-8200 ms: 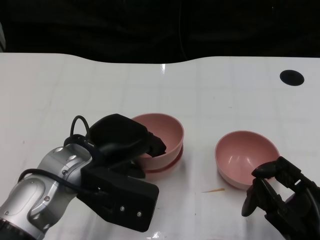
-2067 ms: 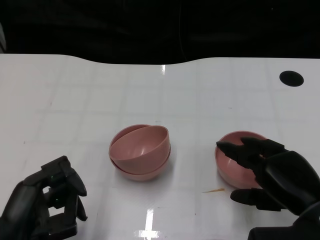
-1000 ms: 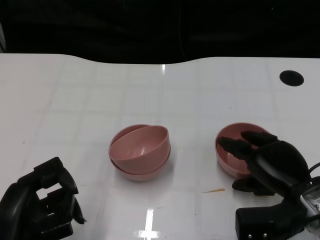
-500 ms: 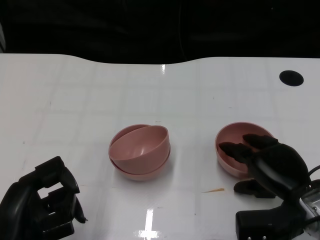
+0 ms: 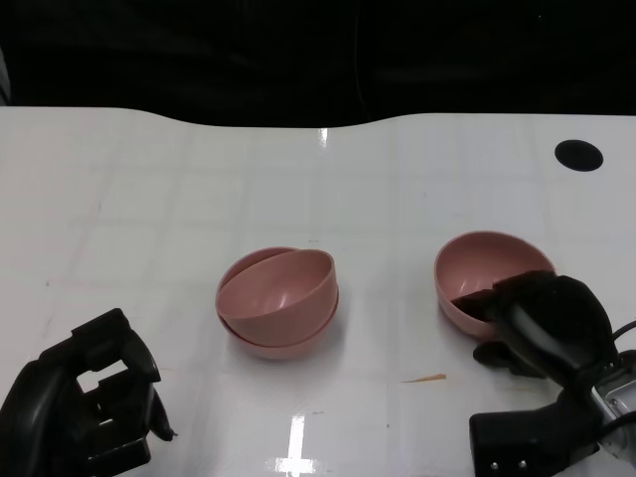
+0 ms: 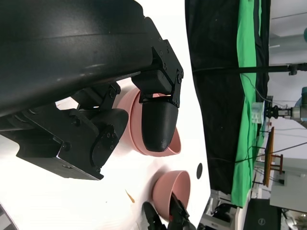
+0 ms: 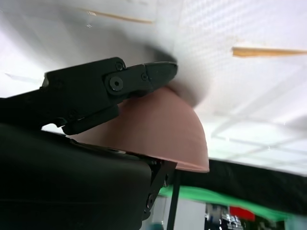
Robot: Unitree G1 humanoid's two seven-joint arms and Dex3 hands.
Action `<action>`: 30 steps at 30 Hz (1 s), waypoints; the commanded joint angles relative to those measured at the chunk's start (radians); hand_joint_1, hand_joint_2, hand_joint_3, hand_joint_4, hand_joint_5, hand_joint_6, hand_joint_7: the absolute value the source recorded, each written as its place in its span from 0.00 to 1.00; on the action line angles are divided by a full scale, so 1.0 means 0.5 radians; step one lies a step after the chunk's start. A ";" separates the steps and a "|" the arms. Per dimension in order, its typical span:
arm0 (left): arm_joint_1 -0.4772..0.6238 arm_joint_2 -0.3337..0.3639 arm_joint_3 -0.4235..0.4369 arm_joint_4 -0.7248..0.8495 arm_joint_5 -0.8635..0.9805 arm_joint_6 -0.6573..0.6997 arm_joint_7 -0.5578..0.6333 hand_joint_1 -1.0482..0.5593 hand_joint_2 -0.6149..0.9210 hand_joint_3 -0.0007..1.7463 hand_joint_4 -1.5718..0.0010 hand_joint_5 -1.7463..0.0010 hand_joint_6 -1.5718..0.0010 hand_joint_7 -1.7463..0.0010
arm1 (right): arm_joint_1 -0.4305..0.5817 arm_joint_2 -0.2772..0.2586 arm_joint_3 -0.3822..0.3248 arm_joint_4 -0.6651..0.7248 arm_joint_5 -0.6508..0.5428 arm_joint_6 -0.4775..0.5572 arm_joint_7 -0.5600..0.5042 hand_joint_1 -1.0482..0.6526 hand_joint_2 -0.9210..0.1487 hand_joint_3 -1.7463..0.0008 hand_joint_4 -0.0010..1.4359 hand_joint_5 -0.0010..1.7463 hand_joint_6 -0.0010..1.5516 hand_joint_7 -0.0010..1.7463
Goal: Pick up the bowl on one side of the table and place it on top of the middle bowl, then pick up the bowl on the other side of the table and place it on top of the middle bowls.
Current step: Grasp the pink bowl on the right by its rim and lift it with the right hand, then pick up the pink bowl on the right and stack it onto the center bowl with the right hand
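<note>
A white surface [image 5: 199, 179] carries three pink bowls. Two of them form the middle stack [image 5: 279, 301]: the lower bowl [image 5: 283, 343] sits level with its mouth up, and the upper bowl [image 5: 283, 288] rests inside it tilted, its rim raised on the side nearer the third bowl. To the right of the stack, well apart from it, is the right-side bowl [image 5: 484, 273], its mouth up and tipped a little away from the robot. The right robot hand [image 5: 542, 323] grips its near wall, fingers over the rim and into the bowl while another finger presses its outer wall from below, as the right wrist view shows; that view seems to show its base off the surface, though the angle is poor. A thin tan sliver [image 5: 424, 379] lies on the surface between the stack and the right robot hand, nearer the hand. A black round spot [image 5: 579, 154] marks the surface far beyond the right-side bowl. The left robot hand [image 5: 84, 407] hangs to the left of the stack and nearer the robot, fingers curled in with nothing held
</note>
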 commanded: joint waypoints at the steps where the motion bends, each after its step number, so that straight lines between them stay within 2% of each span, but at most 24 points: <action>1: 0.008 -0.002 0.009 -0.021 0.032 -0.010 0.027 0.73 0.84 0.74 0.45 0.00 0.56 0.00 | -0.079 0.009 0.019 0.167 0.025 -0.142 -0.303 0.54 0.01 0.94 0.61 0.55 0.69 0.20; 2: 0.008 -0.003 0.008 -0.023 0.039 -0.014 0.027 0.73 0.84 0.74 0.45 0.00 0.57 0.00 | -0.095 0.013 0.024 0.202 0.025 -0.176 -0.366 0.55 0.01 0.91 0.51 0.77 0.51 0.58; 3: 0.006 -0.005 0.007 -0.017 0.048 -0.026 0.025 0.73 0.84 0.74 0.45 0.00 0.57 0.00 | -0.111 0.016 0.027 0.236 0.031 -0.227 -0.426 0.56 0.01 0.89 0.47 0.91 0.39 0.83; 4: 0.004 -0.008 0.007 -0.012 0.052 -0.032 0.024 0.73 0.84 0.74 0.45 0.00 0.57 0.00 | -0.126 0.015 0.028 0.262 0.038 -0.277 -0.467 0.55 0.00 0.87 0.46 0.95 0.36 0.91; 5: 0.001 -0.014 0.007 -0.011 0.056 -0.031 0.025 0.73 0.84 0.74 0.45 0.00 0.57 0.00 | -0.140 0.012 0.023 0.276 0.056 -0.328 -0.481 0.54 0.00 0.85 0.46 0.98 0.34 0.95; 7: -0.001 -0.017 0.007 -0.008 0.059 -0.030 0.018 0.73 0.84 0.74 0.45 0.00 0.57 0.00 | -0.161 -0.005 0.015 0.259 0.086 -0.388 -0.452 0.53 0.02 0.85 0.47 0.99 0.32 0.99; 11: -0.002 -0.021 0.010 -0.007 0.063 -0.030 0.012 0.73 0.84 0.75 0.45 0.00 0.57 0.00 | -0.173 -0.012 0.021 0.264 0.101 -0.414 -0.442 0.52 0.03 0.85 0.48 1.00 0.32 1.00; 15: -0.012 -0.023 0.005 0.001 0.080 -0.030 0.019 0.74 0.84 0.75 0.45 0.00 0.56 0.00 | -0.250 -0.180 -0.070 -0.113 0.318 -0.624 0.163 0.53 0.00 0.84 0.46 1.00 0.31 1.00; 20: -0.009 -0.039 -0.007 -0.016 0.121 -0.022 0.055 0.74 0.84 0.75 0.45 0.00 0.56 0.00 | -0.280 -0.287 -0.167 -0.521 0.447 -0.635 0.588 0.51 0.02 0.86 0.53 1.00 0.37 1.00; 23: -0.009 -0.047 -0.012 -0.025 0.142 -0.016 0.066 0.75 0.84 0.74 0.45 0.00 0.56 0.00 | -0.315 -0.311 -0.211 -0.680 0.543 -0.686 0.813 0.51 0.00 0.85 0.55 1.00 0.38 1.00; 27: -0.017 -0.052 -0.015 -0.009 0.145 -0.017 0.063 0.75 0.85 0.74 0.45 0.00 0.57 0.00 | -0.389 -0.285 -0.234 -0.803 0.673 -0.744 1.089 0.51 0.01 0.81 0.58 1.00 0.41 1.00; 30: -0.018 -0.057 -0.014 -0.011 0.143 -0.011 0.067 0.75 0.85 0.74 0.46 0.00 0.57 0.00 | -0.394 -0.275 -0.256 -0.839 0.700 -0.741 1.183 0.51 0.02 0.80 0.58 1.00 0.41 1.00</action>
